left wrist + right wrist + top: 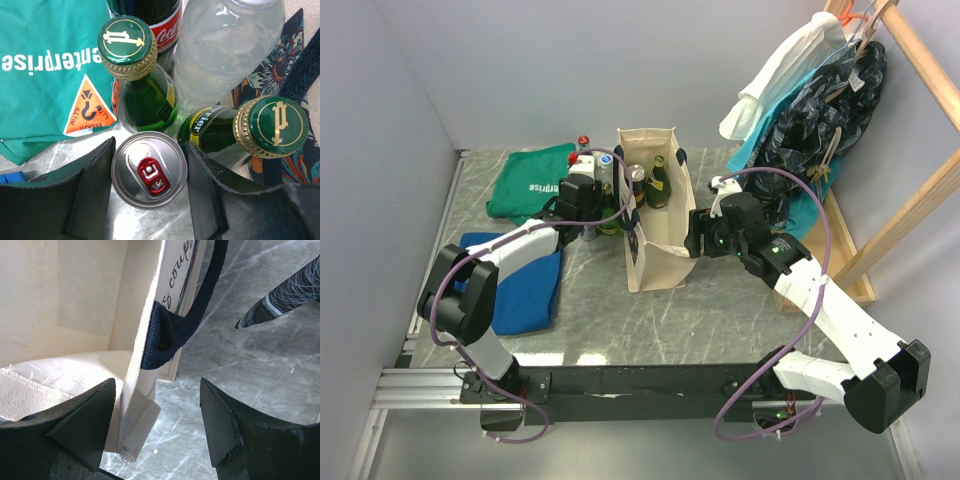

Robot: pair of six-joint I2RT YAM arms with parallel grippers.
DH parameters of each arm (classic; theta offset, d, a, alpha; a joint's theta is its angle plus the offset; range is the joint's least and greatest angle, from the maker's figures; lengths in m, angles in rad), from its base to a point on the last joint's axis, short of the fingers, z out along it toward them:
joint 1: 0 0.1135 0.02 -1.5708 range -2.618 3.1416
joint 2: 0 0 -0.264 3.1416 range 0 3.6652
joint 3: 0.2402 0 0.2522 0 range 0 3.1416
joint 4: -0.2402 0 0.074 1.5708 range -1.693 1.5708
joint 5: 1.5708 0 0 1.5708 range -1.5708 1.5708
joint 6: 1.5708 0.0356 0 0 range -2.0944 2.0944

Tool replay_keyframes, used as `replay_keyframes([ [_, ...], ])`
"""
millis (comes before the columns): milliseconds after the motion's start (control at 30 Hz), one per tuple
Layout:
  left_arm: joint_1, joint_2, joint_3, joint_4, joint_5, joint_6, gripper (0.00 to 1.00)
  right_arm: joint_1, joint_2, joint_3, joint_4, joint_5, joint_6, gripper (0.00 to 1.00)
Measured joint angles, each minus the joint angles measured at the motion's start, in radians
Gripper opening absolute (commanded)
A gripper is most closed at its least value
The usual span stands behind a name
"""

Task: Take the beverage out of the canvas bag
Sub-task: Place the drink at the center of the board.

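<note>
The cream canvas bag (658, 250) stands upright at the table's middle, with a can (636, 176) and a green bottle (660, 183) inside. My left gripper (594, 212) is left of the bag among drinks standing outside it. In the left wrist view its fingers are on both sides of a silver can with a red tab (149, 170), and the left gripper (149, 187) is opening. My right gripper (693, 236) is open at the bag's right rim. In the right wrist view the right gripper (157, 425) straddles the bag wall (142, 365), with one finger inside and one outside.
Two green bottles (135, 75) (260, 127), a clear water bottle (225, 45) and a Coca-Cola bottle (160, 20) crowd the can. A green cloth (532, 180) and a blue cloth (525, 285) lie at the left. Bags on a wooden rack (820, 100) hang at the right.
</note>
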Motion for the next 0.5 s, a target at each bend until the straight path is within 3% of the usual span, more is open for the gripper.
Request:
replay_keyframes([
  [500,0.003,0.000,0.012,0.010,-0.019,-0.002,0.75,0.000,0.000,0.000,0.000,0.000,0.000,0.74],
])
